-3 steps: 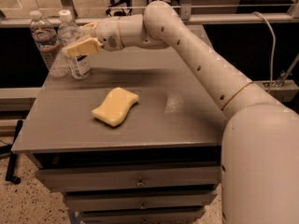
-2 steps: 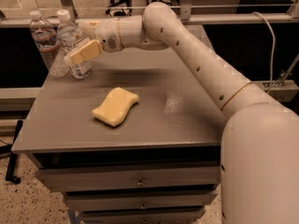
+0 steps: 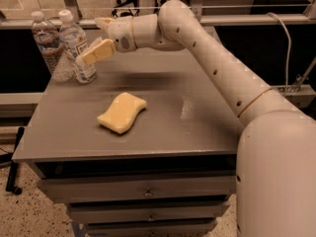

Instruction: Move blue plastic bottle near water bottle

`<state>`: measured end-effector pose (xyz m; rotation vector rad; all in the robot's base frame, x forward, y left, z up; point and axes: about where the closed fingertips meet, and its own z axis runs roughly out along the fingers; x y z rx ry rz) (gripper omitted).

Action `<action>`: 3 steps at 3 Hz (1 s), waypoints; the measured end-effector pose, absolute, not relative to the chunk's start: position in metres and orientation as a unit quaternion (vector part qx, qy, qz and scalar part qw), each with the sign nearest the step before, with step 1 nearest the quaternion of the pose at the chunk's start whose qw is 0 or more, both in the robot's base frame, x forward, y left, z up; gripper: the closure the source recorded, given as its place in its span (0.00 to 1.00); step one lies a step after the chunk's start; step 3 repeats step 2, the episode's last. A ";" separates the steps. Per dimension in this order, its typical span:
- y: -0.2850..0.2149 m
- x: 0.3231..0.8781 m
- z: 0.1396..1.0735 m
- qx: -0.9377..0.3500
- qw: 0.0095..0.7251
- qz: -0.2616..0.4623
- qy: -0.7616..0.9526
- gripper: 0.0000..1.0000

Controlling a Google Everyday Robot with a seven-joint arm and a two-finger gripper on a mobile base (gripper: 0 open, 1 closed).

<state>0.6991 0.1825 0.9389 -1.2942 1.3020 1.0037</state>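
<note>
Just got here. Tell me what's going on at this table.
The robot's arm reaches across the grey table, with its claw at the blue plastic bottle in the back left corner. That bottle stands upright right beside the water bottle, so the two are already close together. A yellow sponge lies on its own near the table's middle.

On the table, the blue plastic bottle stands toward the 10 o'clock corner, with the water bottle just beside it at its 9 o'clock. The gripper hangs at the blue plastic bottle's 3 o'clock. A sponge lies at its 5 o'clock, near the table's middle.
</note>
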 end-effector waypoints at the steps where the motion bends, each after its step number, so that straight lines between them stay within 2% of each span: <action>1: 0.123 0.722 0.966 -0.519 0.534 0.381 0.548 0.00; 2: 0.055 0.737 1.001 -0.485 0.580 0.342 0.557 0.00; 3: 0.055 0.737 1.001 -0.485 0.580 0.342 0.557 0.00</action>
